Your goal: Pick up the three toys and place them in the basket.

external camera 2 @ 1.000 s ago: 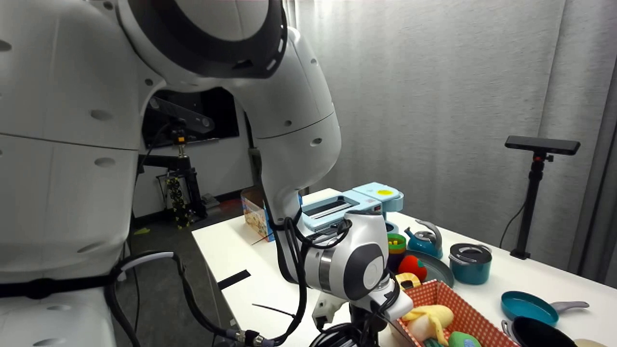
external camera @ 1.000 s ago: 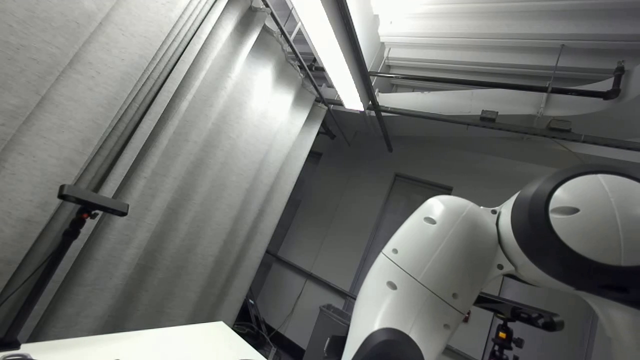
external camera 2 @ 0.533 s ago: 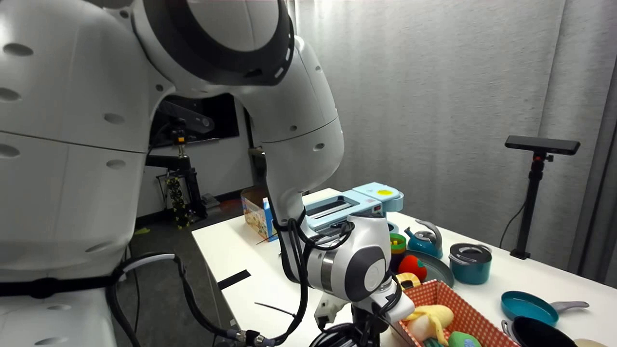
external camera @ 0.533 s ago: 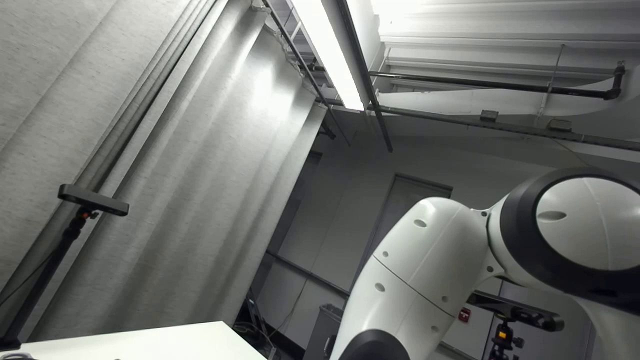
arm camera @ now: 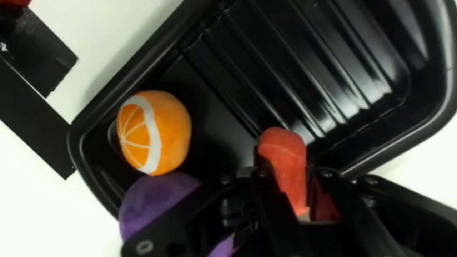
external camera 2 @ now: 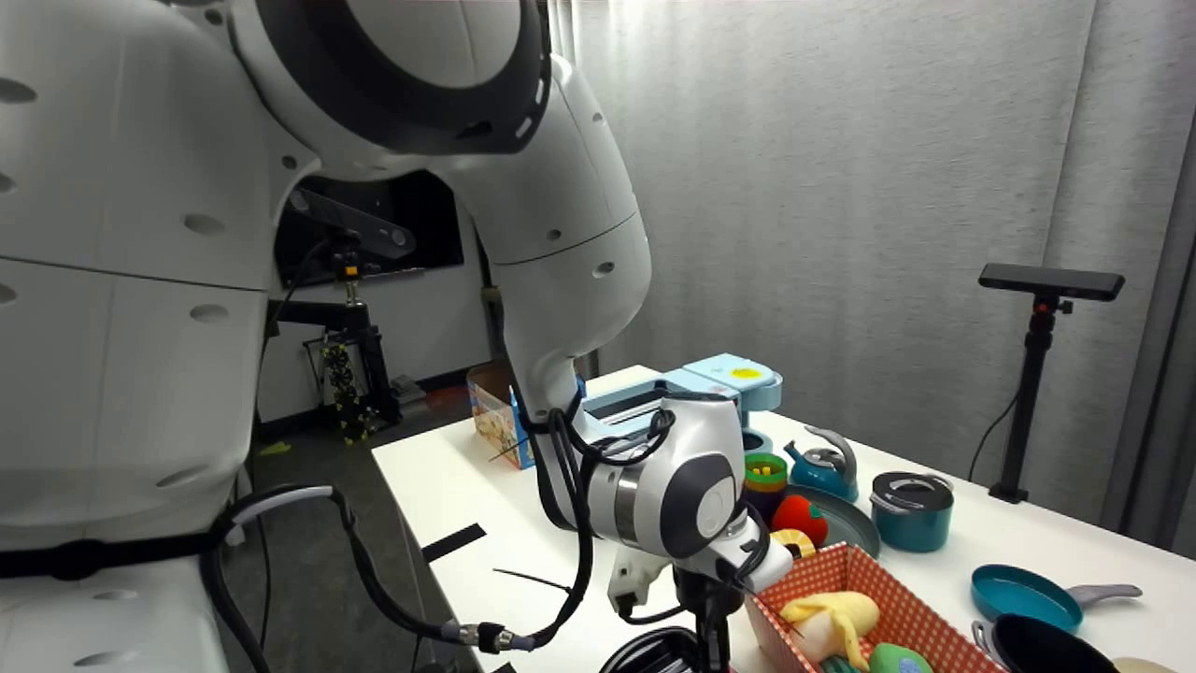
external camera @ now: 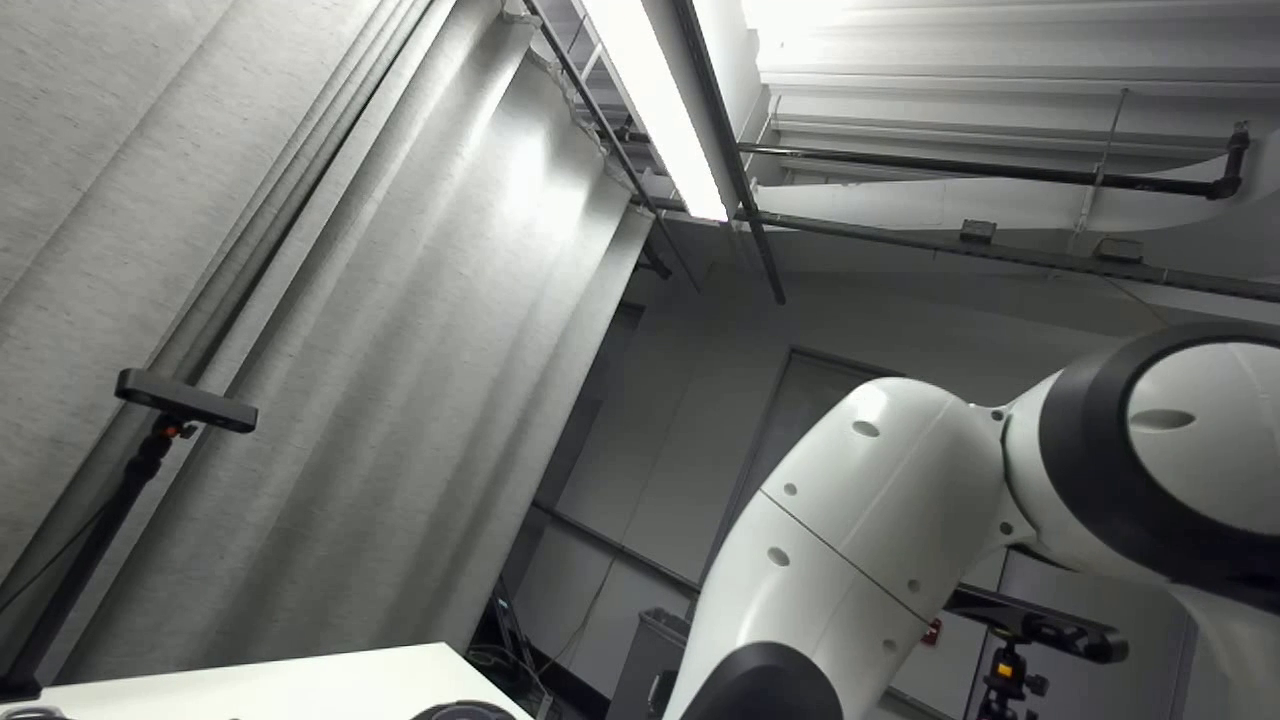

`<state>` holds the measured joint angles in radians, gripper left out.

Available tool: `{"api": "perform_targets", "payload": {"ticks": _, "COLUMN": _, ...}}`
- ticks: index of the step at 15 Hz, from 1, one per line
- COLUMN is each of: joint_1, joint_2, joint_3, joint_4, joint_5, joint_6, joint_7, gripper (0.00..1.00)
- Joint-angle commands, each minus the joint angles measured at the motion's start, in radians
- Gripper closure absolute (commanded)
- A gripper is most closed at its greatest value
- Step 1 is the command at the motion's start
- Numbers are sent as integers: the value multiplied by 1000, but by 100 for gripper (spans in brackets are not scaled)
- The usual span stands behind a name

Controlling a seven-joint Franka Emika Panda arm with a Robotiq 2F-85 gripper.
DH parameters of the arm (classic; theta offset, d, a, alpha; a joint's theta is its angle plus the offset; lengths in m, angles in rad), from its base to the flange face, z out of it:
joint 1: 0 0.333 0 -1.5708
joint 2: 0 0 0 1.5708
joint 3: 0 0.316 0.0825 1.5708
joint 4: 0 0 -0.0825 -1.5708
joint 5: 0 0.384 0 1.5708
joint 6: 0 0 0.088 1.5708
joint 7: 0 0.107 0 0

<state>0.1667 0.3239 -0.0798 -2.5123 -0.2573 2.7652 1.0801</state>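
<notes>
Our claw [arm camera: 286, 173] looks to be pinching the red toy [arm camera: 282, 146], one finger on each side with the rounded end poking out past the tips. The toy's long axis runs pretty much in line with the fingers, just a bit tilted. Its back end is hidden under the claw, so we can't tell whether it's clear of the tray [arm camera: 221, 141] below, that black ribbed one.

The orange [arm camera: 157, 132] sits in a corner of the tray, apart from the red toy. Right beside it is the purple toy [arm camera: 151, 203], covering the rim and partly blocked by the claw; no idea if it's properly in or leaning over. Our guess is those are the other two to fetch.

Everything next hangs on where the basket [external camera 2: 916, 619] is: in an exterior view it's just beside the claw, off to the picture's right, with a banana [external camera 2: 832, 619] and a green toy [external camera 2: 899, 659] inside. The claw is outside it, so we'd go up first, then a short hop sideways over the checked wall.
</notes>
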Motion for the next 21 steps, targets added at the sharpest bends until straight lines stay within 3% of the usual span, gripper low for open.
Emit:
{"api": "perform_targets", "payload": {"ticks": 1, "joint_1": 45, "joint_2": -156, "joint_3": 33, "joint_4": -43, "joint_5": 17, "joint_6": -72, "joint_7": -83, "gripper": 97}}
{"api": "perform_targets", "payload": {"ticks": 4, "joint_1": 84, "joint_2": -241, "joint_3": 14, "joint_4": -3, "joint_5": -142, "joint_6": -174, "joint_7": -36, "gripper": 96}}
{"api": "perform_targets", "payload": {"ticks": 9, "joint_1": 13, "joint_2": -308, "joint_3": 61, "joint_4": 60, "joint_5": -332, "joint_6": -254, "joint_7": -28, "gripper": 96}}
{"api": "perform_targets", "payload": {"ticks": 15, "joint_1": -65, "joint_2": -231, "joint_3": 43, "joint_4": 153, "joint_5": -668, "joint_6": -262, "joint_7": 98, "gripper": 96}}
{"api": "perform_targets", "payload": {"ticks": 16, "joint_1": -75, "joint_2": -218, "joint_3": 39, "joint_4": 165, "joint_5": -701, "joint_6": -269, "joint_7": 114, "gripper": 89}}
{"api": "perform_targets", "payload": {"ticks": 17, "joint_1": -83, "joint_2": -206, "joint_3": 37, "joint_4": 174, "joint_5": -724, "joint_6": -276, "joint_7": 128, "gripper": 59}}
{"api": "perform_targets", "payload": {"ticks": 19, "joint_1": -96, "joint_2": -186, "joint_3": 34, "joint_4": 186, "joint_5": -744, "joint_6": -288, "joint_7": 137, "gripper": 53}}
{"api": "perform_targets", "payload": {"ticks": 21, "joint_1": -102, "joint_2": -171, "joint_3": 33, "joint_4": 193, "joint_5": -744, "joint_6": -296, "joint_7": 137, "gripper": 37}}
